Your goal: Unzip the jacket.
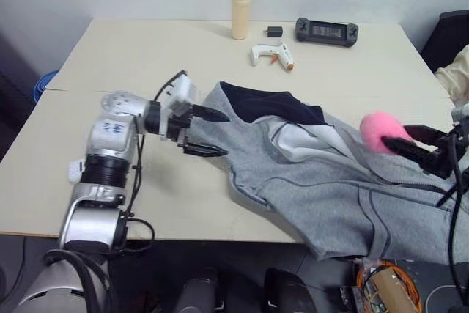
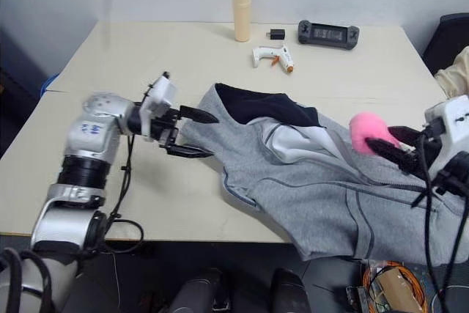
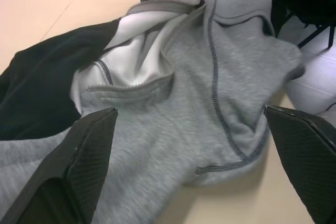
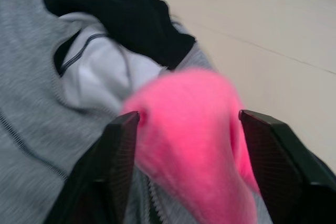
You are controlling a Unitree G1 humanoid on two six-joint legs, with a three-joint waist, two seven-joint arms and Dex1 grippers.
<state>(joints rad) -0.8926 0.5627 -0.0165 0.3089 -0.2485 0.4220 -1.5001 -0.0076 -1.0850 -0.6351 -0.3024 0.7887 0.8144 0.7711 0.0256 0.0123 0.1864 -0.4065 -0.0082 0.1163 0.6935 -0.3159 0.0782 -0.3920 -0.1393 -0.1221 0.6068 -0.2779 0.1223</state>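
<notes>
From the head views, the jacket (image 1: pixel 330 181) lies across the table (image 1: pixel 146 64), collar toward the left gripper (image 1: pixel 199 131), which hangs wide open and empty just beside it. The left wrist view looks along the parted zip line. The right wrist view shows the right gripper (image 4: pixel 184 145) spread around a pink toy (image 4: pixel 194 129), whether gripping it is unclear.

No text, label, brand or number can be read anywhere; blue markings on the silver left forearm (image 1: pixel 110 128) are too small to make out.
</notes>
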